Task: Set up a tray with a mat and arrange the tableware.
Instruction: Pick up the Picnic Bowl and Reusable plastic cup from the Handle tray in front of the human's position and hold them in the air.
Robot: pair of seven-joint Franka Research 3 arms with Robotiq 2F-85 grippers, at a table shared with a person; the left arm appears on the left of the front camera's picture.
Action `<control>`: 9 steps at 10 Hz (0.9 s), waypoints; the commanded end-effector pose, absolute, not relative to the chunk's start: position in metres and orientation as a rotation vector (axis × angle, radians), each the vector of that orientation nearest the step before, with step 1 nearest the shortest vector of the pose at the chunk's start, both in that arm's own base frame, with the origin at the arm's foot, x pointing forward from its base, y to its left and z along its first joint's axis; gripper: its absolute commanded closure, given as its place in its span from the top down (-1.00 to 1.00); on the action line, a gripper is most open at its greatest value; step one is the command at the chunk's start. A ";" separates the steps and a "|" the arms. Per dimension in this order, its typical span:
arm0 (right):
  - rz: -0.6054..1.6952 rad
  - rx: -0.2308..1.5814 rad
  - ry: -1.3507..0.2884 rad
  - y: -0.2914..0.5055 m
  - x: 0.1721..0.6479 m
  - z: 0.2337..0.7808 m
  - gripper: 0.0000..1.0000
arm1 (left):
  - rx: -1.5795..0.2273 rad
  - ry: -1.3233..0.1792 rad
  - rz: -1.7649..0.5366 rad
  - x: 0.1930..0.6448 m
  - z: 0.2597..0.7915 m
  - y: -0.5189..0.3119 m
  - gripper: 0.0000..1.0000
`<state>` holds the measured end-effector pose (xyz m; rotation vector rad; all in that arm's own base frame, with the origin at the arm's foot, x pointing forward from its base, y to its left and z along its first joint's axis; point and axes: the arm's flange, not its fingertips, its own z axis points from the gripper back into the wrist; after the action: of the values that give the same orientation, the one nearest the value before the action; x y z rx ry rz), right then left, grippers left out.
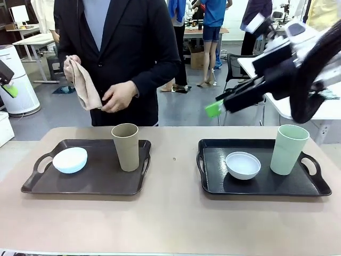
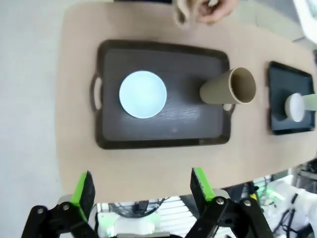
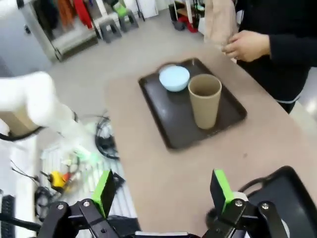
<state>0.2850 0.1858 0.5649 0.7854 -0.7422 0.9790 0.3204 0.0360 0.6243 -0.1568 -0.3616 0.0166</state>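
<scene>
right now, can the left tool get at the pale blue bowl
Probably yes: the left tool hangs open overhead, and the pale blue bowl lies uncovered, apart from the tan cup.

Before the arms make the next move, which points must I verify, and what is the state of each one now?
1. Left gripper open, holding nothing: ok.
2. Right gripper open, holding nothing: ok.
3. Tall tan-brown cup upright beside the pale blue round bowl on the left dark tray: ok.
4. Tall pale green cup upright beside the white round bowl on the right black tray: ok.
5. Mat laid on a tray: not ok. The person's hand holds a beige cloth beyond the table.
6. Cloth is the mat: cannot tell.
</scene>
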 end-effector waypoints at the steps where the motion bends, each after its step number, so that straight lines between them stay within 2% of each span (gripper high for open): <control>1: 0.889 0.900 -0.721 0.167 0.263 0.600 1.00 | -0.218 -0.401 0.032 0.308 0.620 0.040 1.00; 3: 0.936 0.845 -0.736 0.173 0.277 0.582 1.00 | -0.189 -0.370 0.014 0.316 0.624 0.041 1.00; 4: 0.998 0.670 -0.803 0.199 0.314 0.562 1.00 | -0.115 -0.336 0.087 0.361 0.600 0.024 1.00; 5: 1.077 0.504 -0.853 0.239 0.346 0.544 1.00 | -0.124 -0.257 0.071 0.389 0.582 0.007 1.00; 6: 1.135 0.371 -0.910 0.276 0.373 0.526 1.00 | -0.125 -0.192 0.027 0.408 0.567 -0.003 1.00; 7: 1.196 0.295 -0.901 0.306 0.392 0.501 1.00 | -0.143 -0.153 0.011 0.413 0.545 -0.005 1.00; 9: 1.351 0.445 -0.801 0.344 0.438 0.461 1.00 | -0.155 -0.109 0.005 0.423 0.520 0.000 1.00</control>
<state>0.3846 0.3297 0.4752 0.3588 -0.8430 1.3116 0.4242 -0.0124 0.5087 -0.1580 -0.1150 0.0022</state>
